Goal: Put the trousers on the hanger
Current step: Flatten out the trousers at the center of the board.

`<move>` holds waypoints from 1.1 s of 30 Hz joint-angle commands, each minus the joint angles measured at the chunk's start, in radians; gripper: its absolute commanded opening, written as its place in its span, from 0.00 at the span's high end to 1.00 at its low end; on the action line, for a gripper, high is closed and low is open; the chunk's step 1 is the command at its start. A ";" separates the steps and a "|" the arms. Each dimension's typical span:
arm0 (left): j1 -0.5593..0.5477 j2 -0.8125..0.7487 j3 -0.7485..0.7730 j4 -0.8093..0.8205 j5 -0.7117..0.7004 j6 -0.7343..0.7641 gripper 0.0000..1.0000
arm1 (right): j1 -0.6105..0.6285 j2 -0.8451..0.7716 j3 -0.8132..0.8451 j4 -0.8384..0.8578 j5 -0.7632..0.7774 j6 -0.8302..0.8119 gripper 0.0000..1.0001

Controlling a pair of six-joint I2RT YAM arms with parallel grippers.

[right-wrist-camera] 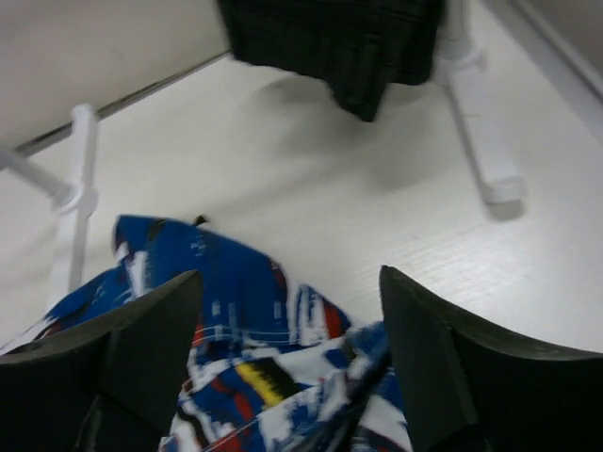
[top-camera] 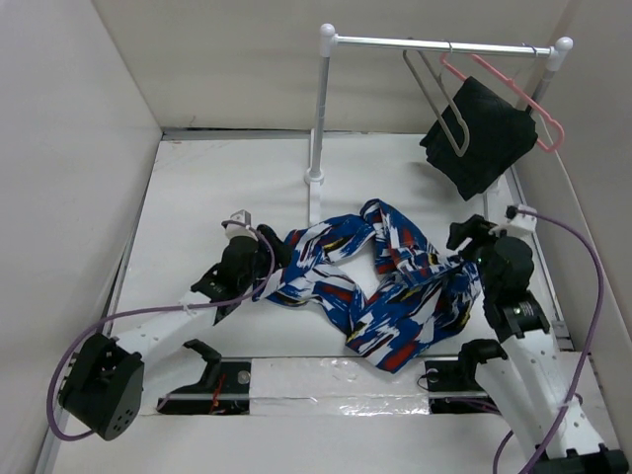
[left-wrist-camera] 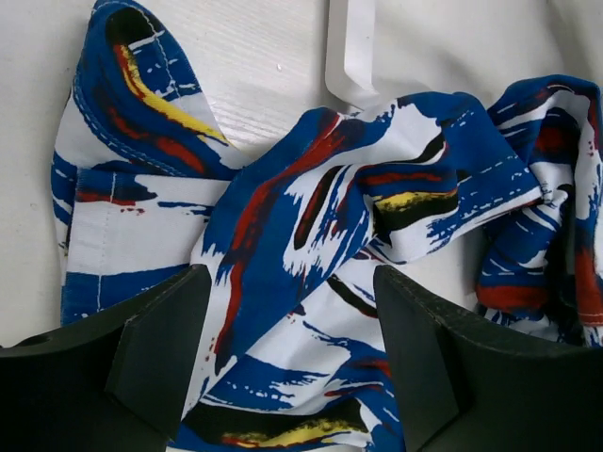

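Left wrist view has the left claw (left-wrist-camera: 290, 292) released, its two dark fingers spread wide and nothing pinched. The trousers (left-wrist-camera: 311, 235) lie bunched directly under and ahead of it. Right wrist view shows the right claw (right-wrist-camera: 290, 282) likewise spread and holding nothing, with printed fabric just below and a little to its left.

Between the two claws the trousers are a twisted, looped heap on the bench (top-camera: 197, 197). That heap is the first risk. A close from either side could gather several folds, or only one leg, and the garment would then rise as a knot rather than a length that drapes.

Just beyond the left claw, a fold lies beside the foot of the rack post (top-camera: 318, 109). A pull could drag cloth against the foot and snag, or nudge the rack.

Further out, above and beyond the right claw, the wire hanger (top-camera: 439, 99) hangs from the rail (top-camera: 444, 44). It is well apart from the trousers and just beside a pink hanger (top-camera: 538, 104) carrying black cloth (top-camera: 479, 133). A reach there could catch the wrong hanger. The thin wire one may also swing or slip from the rail when touched, and soft fabric laid unevenly over it would likely slide off.
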 commanded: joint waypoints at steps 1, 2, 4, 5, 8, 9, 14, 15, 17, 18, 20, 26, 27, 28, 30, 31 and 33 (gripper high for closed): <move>-0.050 0.022 0.034 -0.030 -0.158 0.013 0.32 | 0.055 0.118 0.131 0.021 -0.236 -0.157 0.32; -0.050 0.025 0.022 -0.029 -0.174 0.012 0.33 | 0.123 0.192 0.173 0.009 -0.241 -0.201 0.66; -0.059 0.040 0.009 -0.014 -0.182 0.012 0.34 | 0.199 0.247 0.197 -0.018 -0.205 -0.228 1.00; -0.059 0.049 0.009 -0.004 -0.179 0.024 0.35 | 0.272 0.285 0.200 -0.021 -0.179 -0.245 1.00; -0.059 0.103 0.053 -0.033 -0.170 0.044 0.36 | 0.357 0.333 0.178 -0.023 -0.094 -0.226 0.75; -0.059 0.115 0.061 -0.038 -0.178 0.053 0.37 | 0.404 0.359 0.165 -0.031 -0.033 -0.216 0.61; -0.059 0.192 0.106 -0.001 -0.141 0.096 0.40 | 0.533 0.356 0.106 -0.055 0.075 -0.147 0.25; -0.059 0.210 0.115 0.000 -0.135 0.102 0.42 | 0.549 0.354 0.100 -0.063 0.104 -0.128 0.23; -0.059 0.258 0.139 0.014 -0.127 0.111 0.48 | 0.573 0.376 0.105 -0.104 0.136 -0.079 0.22; -0.059 0.276 0.149 0.020 -0.115 0.114 0.49 | 0.583 0.385 0.105 -0.110 0.138 -0.073 0.22; -0.069 0.319 0.173 0.026 -0.107 0.121 0.51 | 0.595 0.425 0.099 -0.116 0.148 -0.046 0.23; -0.078 0.410 0.210 0.046 -0.092 0.119 0.61 | 0.606 0.526 0.100 -0.146 0.303 0.053 0.25; -0.078 0.417 0.209 0.051 -0.093 0.117 0.68 | 0.589 0.538 0.099 -0.143 0.300 0.064 0.25; -0.078 0.428 0.207 0.062 -0.098 0.113 0.74 | 0.589 0.550 0.102 -0.141 0.308 0.073 0.25; -0.078 0.437 0.199 0.062 -0.116 0.096 0.92 | 0.555 0.587 0.103 -0.115 0.325 0.070 0.27; -0.078 0.440 0.199 0.046 -0.127 0.093 0.97 | 0.555 0.598 0.115 -0.115 0.320 0.067 0.28; -0.078 0.433 0.190 0.036 -0.151 0.085 1.00 | 0.546 0.626 0.134 -0.104 0.343 0.059 0.37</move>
